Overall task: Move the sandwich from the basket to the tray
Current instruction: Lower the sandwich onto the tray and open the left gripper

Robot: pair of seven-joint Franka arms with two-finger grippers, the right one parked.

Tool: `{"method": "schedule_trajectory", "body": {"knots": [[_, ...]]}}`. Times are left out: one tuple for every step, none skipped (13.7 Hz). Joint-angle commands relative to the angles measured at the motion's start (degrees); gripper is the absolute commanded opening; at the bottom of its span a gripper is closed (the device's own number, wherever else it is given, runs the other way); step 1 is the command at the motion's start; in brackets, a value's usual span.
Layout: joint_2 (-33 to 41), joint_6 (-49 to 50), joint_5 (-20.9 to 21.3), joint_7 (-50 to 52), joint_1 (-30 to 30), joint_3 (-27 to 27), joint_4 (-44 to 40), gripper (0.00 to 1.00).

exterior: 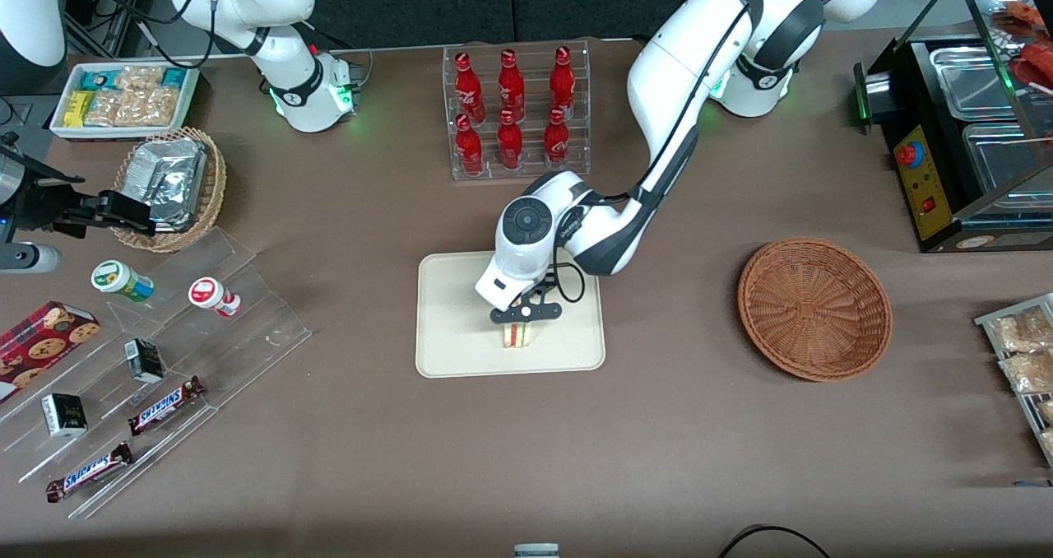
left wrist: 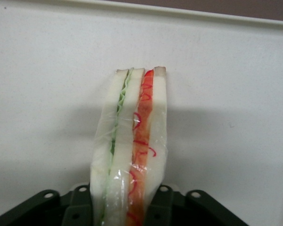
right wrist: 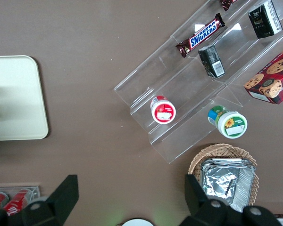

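1. The black claw (exterior: 525, 321) pinches the triangular white-bread sandwich (exterior: 518, 335) with red and green filling, just above the flat cream plastic tray (exterior: 461, 327).
2. 2 brown bars (exterior: 167, 406) toward the parked arm's end of the worktop read "SNICKERS".

Even, bright overhead light falls on the brown tabletop (exterior: 658, 426), with soft shadows under the arm. The end effector (exterior: 526, 321) casts a dim shadow on the tray (exterior: 448, 352). The sandwich (left wrist: 129, 150) looks slightly blurred up close, its wrap glinting.
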State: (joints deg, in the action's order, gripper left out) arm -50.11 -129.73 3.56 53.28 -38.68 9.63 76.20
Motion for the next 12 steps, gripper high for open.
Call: {"method": "schedule_trajectory", "body": {"knots": [[0.45,0.70,1.18,3.22,-0.78,-0.66,-1.40,1.00],[1.59,1.40,1.27,3.23,-0.70,-0.66,-1.32,1.00],[2.47,2.98,1.45,3.23,-0.35,-0.66,-1.41,1.00],[4.30,5.60,1.36,3.23,0.00,-0.66,-1.41,1.00],[6.06,8.50,1.27,3.32,0.27,-0.66,-1.32,1.00],[7.82,10.79,0.84,3.23,2.19,-0.75,-1.14,1.00],[10.19,12.38,0.83,2.36,3.77,-0.58,-0.27,1.00],[12.65,13.96,0.83,1.74,4.57,-0.57,1.56,0.99],[15.28,14.33,0.66,-0.26,6.06,-0.57,3.50,0.99],[18.27,14.33,0.40,-3.68,8.33,-0.49,6.39,0.99],[21.43,14.24,-0.22,-7.10,10.45,-0.23,9.55,0.99],[24.68,14.24,-1.79,-10.36,12.29,-0.22,12.71,0.99]]}}
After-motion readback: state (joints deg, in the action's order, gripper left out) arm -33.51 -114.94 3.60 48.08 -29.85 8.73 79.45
